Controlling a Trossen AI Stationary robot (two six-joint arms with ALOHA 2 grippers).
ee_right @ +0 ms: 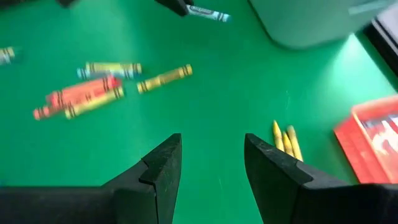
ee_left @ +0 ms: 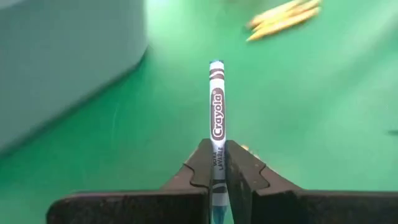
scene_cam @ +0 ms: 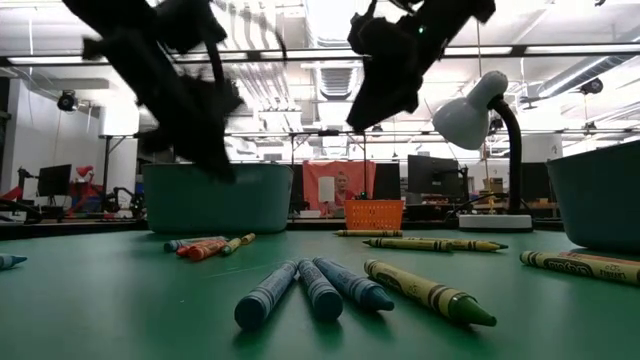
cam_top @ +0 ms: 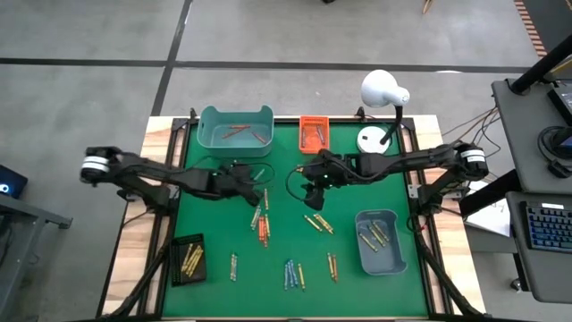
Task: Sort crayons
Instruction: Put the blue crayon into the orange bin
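Observation:
My left gripper [ee_left: 216, 146] is shut on a blue crayon [ee_left: 216, 106] above the green mat, near the teal bin [cam_top: 235, 130]; the right wrist view shows this crayon [ee_right: 208, 14] poking out of it. My right gripper [ee_right: 212, 146] hangs open over bare mat at the table's middle [cam_top: 311, 199], with nothing between its fingers. Loose crayons lie flat on the mat: a red and yellow cluster [ee_right: 87, 93], yellow ones [ee_right: 286, 140] and blue ones [scene_cam: 310, 285] near the front edge. My left gripper pinches the crayon's rear part [ee_left: 216, 163] between its two fingers. The crayon runs along the fingers and sticks out forward past their tips, its labelled length free. The fingers slant downward. The crayon is lifted clear of the mat.
An orange tray [cam_top: 313, 132] with crayons stands at the far middle and a white desk lamp [cam_top: 384, 94] at the far right. A grey-blue bin [cam_top: 380, 240] holds yellow crayons at the near right. A black tray [cam_top: 188, 259] lies at the near left.

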